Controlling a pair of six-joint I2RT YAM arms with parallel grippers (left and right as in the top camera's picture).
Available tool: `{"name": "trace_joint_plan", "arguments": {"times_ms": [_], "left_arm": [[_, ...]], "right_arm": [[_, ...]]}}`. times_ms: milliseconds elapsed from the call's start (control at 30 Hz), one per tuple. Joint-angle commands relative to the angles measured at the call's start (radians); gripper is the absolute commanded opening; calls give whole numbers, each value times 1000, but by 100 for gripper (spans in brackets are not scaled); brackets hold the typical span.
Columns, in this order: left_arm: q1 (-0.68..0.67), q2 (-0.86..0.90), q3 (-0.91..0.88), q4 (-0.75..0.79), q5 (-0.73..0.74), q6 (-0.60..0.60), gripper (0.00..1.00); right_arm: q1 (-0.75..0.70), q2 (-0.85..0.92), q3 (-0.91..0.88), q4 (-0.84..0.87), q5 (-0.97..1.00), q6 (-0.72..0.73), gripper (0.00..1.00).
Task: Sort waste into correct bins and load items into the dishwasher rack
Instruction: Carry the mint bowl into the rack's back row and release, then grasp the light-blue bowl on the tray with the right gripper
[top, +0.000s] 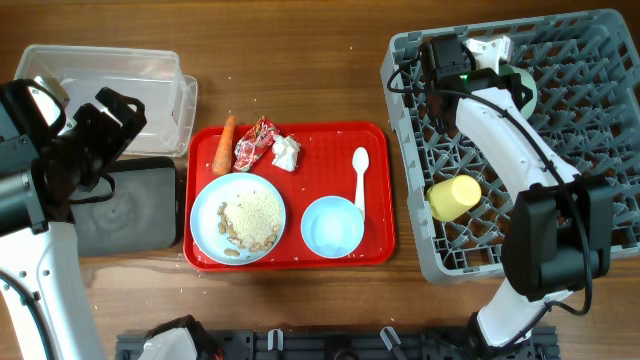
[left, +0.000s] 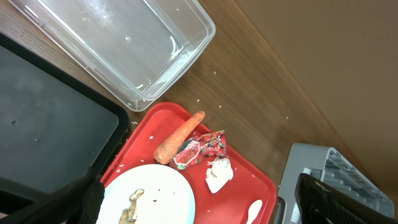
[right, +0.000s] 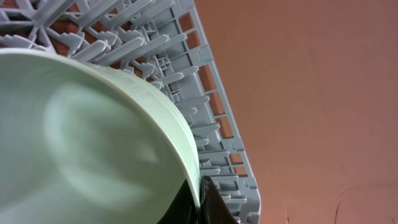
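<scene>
1. The right gripper (right: 199, 204) is clamped on the rim of a pale bowl (right: 81, 137). Its dark fingers pinch the edge at 6 o'clock in the right wrist view, and the bowl stands tilted on its side.
2. Grey lattice shows right behind that bowl. Overhead, the bowl sits inside the rack (top: 600, 120), up towards its 12 o'clock side.
3. A yellow cup (top: 453, 197) lies on its side in the same rack, near the wall at 8 o'clock.
4. The left gripper (left: 202, 202) has its fingers spread wide with nothing between them. It hovers where the black tray (top: 140, 215) meets the clear tub (top: 110, 60), which lies at the tray's 12 o'clock.
5. The red tray (top: 310, 185) lies on the table between the bins and the rack.
   - At 11 o'clock is the carrot (top: 223, 145), with the wrapper (top: 255, 143) just beside it.
   - The tissue (top: 286, 152) is towards 12 o'clock.
   - The spoon (top: 360, 175) is at 2 o'clock.
   - The plate (top: 205, 215) is at 7 o'clock and carries the crumbs (top: 250, 215).
   - The second bowl (top: 332, 226) stands upright at 5 o'clock.
</scene>
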Motion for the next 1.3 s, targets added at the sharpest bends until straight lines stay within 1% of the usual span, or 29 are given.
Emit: {"name": "trace_joint_plan", "arguments": {"times_ms": [0,33,67,133,233,267,367,533,567,633,667,700,733,767,800,833,867,900,967,1000,1033,1100,1167,1200,1267], "left_arm": [[5,-2,5,2,-10,-2,100],[5,-2,5,2,-10,-2,100],[5,-2,5,2,-10,-2,100],[5,-2,5,2,-10,-2,100],[5,-2,5,2,-10,-2,100],[5,-2,5,2,-10,-2,100],[5,-2,5,2,-10,-2,100],[5,-2,5,2,-10,-2,100],[5,-2,5,2,-10,-2,100],[5,-2,5,2,-10,-2,100],[5,-2,5,2,-10,-2,100],[5,-2,5,2,-9,-2,100],[5,-2,5,2,-10,-2,100],[5,-2,5,2,-10,-2,100],[5,-2,5,2,-10,-2,100],[5,-2,5,2,-10,-2,100],[5,-2,5,2,-10,-2,100],[5,-2,5,2,-9,-2,100],[5,-2,5,2,-10,-2,100],[5,-2,5,2,-10,-2,100],[5,-2,5,2,-10,-2,100],[5,-2,5,2,-10,-2,100],[5,-2,5,2,-9,-2,100],[5,-2,5,2,-10,-2,100],[5,-2,5,2,-10,-2,100]], "right_arm": [[-2,0,2,35,10,19,4],[-13,-3,3,64,42,0,4],[-30,-3,3,109,43,-62,4],[-65,-3,3,180,42,-116,4],[-79,-3,3,265,45,-230,4],[-79,-3,2,283,45,-248,4],[-69,1,-14,283,39,-246,4],[-11,8,-74,277,39,-231,4],[-11,8,-84,267,20,-210,7],[-2,-15,-83,195,-146,-190,8],[8,-38,-79,158,-209,-153,12],[27,-91,-60,92,-325,-122,18],[43,-130,-39,60,-403,-114,27],[66,-187,-6,16,-535,-115,36],[91,-244,26,-27,-708,-108,46],[111,-291,42,-46,-872,-102,52],[132,-339,43,-48,-1041,-51,58],[154,-369,43,-50,-1196,-20,59],[207,-370,42,-79,-1405,27,58],[250,-352,42,-116,-1462,27,58],[286,-331,39,-153,-1459,45,59],[358,-251,7,-230,-1431,152,57],[384,-193,-22,-257,-1431,167,57],[397,-148,-26,-283,-1434,146,57],[425,-96,-30,-350,-1466,42,58]]}}
